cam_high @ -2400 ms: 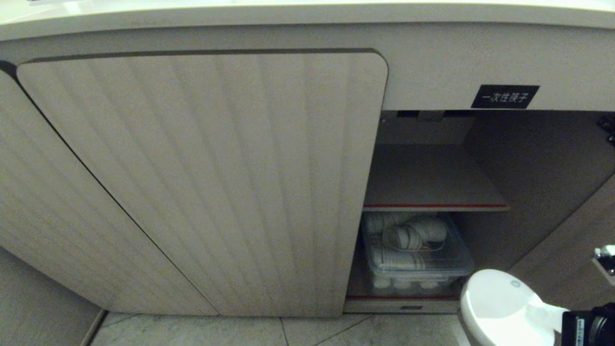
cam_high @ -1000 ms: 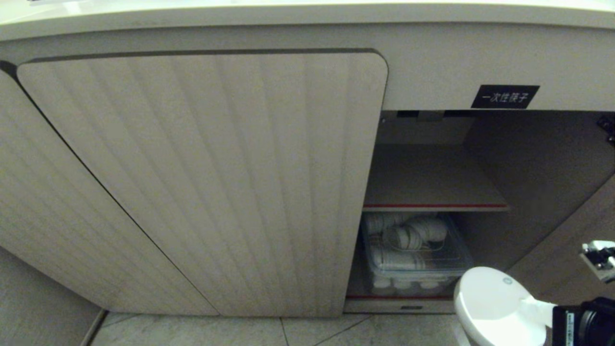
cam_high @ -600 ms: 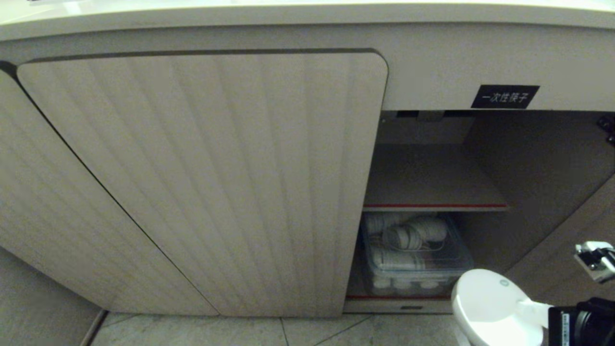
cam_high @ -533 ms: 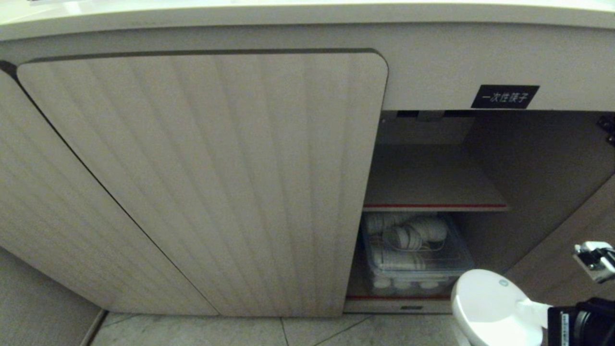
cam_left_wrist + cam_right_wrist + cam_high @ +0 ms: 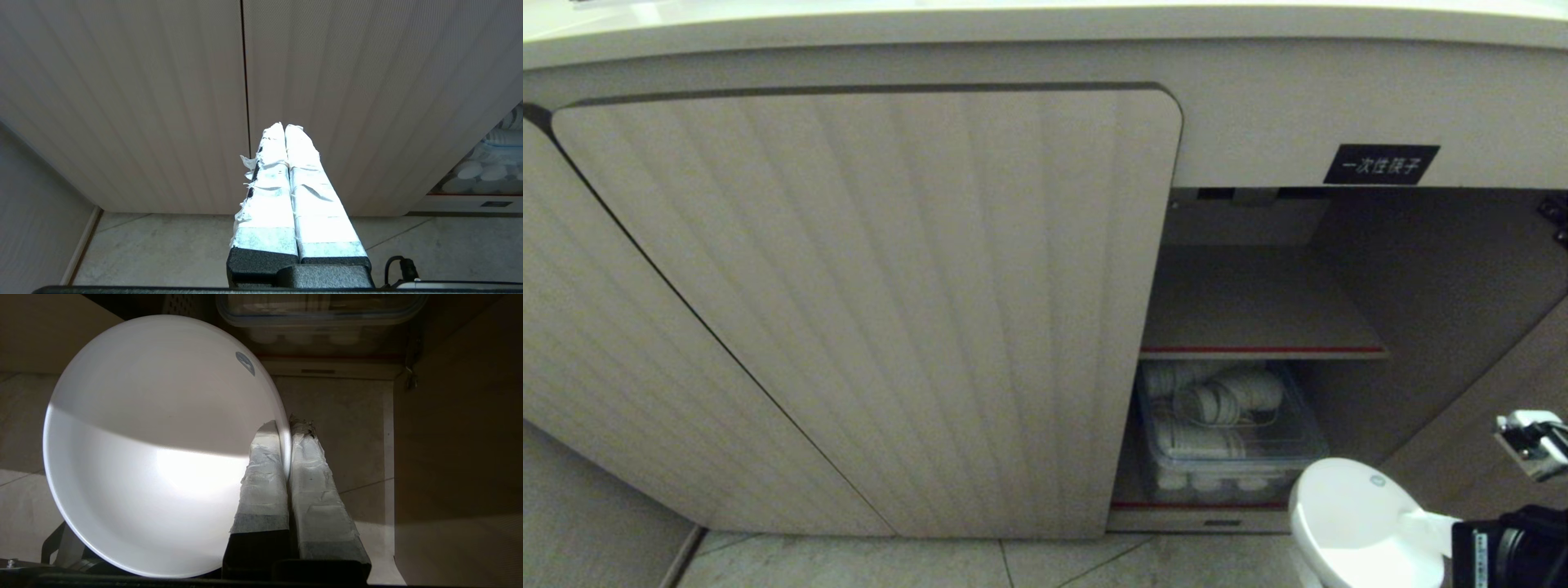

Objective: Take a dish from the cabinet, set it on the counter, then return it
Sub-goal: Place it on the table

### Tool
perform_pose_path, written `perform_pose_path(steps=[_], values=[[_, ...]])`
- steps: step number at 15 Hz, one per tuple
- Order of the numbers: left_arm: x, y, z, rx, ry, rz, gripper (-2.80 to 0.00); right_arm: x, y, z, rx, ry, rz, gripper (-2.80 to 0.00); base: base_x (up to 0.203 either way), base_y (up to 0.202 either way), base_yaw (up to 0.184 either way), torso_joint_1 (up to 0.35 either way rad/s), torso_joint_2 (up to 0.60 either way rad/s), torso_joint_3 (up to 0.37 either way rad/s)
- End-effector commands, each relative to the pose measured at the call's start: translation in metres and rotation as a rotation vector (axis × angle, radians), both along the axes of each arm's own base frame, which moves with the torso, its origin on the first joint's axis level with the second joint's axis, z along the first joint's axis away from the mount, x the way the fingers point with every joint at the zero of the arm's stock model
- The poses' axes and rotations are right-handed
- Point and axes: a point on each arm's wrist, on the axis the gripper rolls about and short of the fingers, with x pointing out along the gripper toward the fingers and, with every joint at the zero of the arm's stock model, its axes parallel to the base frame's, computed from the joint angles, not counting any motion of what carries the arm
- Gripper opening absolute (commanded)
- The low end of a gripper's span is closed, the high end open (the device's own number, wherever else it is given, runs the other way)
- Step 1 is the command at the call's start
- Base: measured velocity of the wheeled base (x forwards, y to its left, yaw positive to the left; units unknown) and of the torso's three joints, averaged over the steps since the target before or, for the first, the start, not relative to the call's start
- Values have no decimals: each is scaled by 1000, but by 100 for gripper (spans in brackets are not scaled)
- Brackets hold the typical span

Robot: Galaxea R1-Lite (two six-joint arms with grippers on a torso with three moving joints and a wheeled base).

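Observation:
My right gripper (image 5: 286,426) is shut on the rim of the dish (image 5: 155,449), a round white dish with a small blue mark, one finger inside and one outside. In the head view the dish (image 5: 1347,514) hangs low at the bottom right, above the floor, just in front of the cabinet's (image 5: 1258,302) open right compartment, with the right gripper (image 5: 1429,523) at its edge. The counter (image 5: 1045,20) runs along the top. My left gripper (image 5: 284,126) is shut on nothing and faces the closed ribbed doors.
A red-edged shelf (image 5: 1262,349) splits the open compartment. Below it a clear plastic box (image 5: 1229,433) holds several white bowls. The opened door (image 5: 1486,425) stands at the right, a closed ribbed door (image 5: 890,310) at the left. Tiled floor (image 5: 931,563) lies below.
The right gripper and the dish have drifted slightly left, closer to the cabinet opening. The grip is the same and the left arm has stayed still.

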Motion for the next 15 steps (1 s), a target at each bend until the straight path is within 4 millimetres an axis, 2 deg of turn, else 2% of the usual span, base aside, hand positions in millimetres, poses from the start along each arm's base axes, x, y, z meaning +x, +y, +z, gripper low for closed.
perform_pose_path(steps=[1,15], values=[[0,0,0,-1,-2,0,-280,1,0,-1,4,-7,1,-280,0,0,0,0,0,0],[0,0,0,-1,-1,0,-280,-1,0,-6,1,16,2,-280,0,0,0,0,0,0]])
